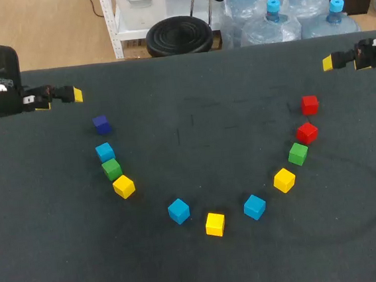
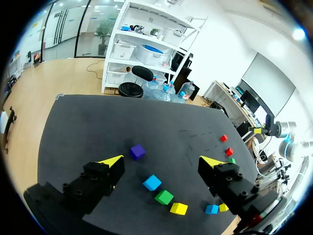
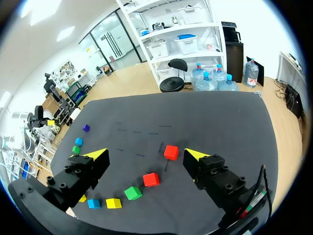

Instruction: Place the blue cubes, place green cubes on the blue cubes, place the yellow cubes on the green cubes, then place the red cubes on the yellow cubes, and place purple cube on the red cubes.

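Your left pincer (image 2: 162, 161) and right pincer (image 3: 146, 154) hang spread and empty over the counter's (image 1: 199, 260) far corners; from above, each shows one yellow tip and a sliver of the other.

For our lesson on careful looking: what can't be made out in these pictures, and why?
Left wrist view: the middle yellow cube is partly hidden behind a finger of the left gripper.
Right wrist view: the same cube is mostly hidden by a finger of the right gripper.
Left wrist view: the farthest red cube is too small for detail.
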